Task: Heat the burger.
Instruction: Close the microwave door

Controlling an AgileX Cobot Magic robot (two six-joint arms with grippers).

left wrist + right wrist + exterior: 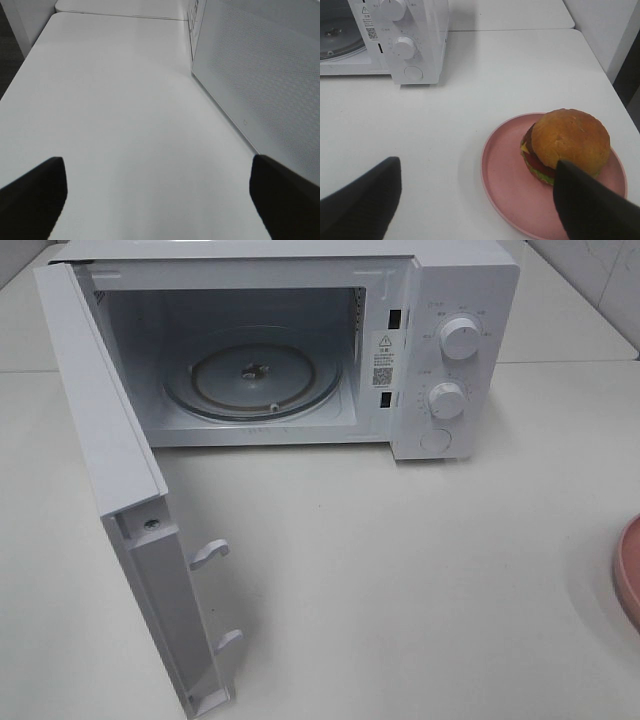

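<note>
Microwave (300,350) open, burger (567,145) waiting on its plate (505,175).
Only the right wrist view shows the glossy domed burger, well right of the microwave; both pincers (157,200) (477,200) gape wide, empty.

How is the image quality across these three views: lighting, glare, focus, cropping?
Exterior high: even, soft light, sharp; the pink plate is cropped at the right edge, burger out of frame. Left wrist: washed-out white table, slightly soft, dark fingers blurred. Right wrist: burger clear, with a mild sheen on its bun.
</note>
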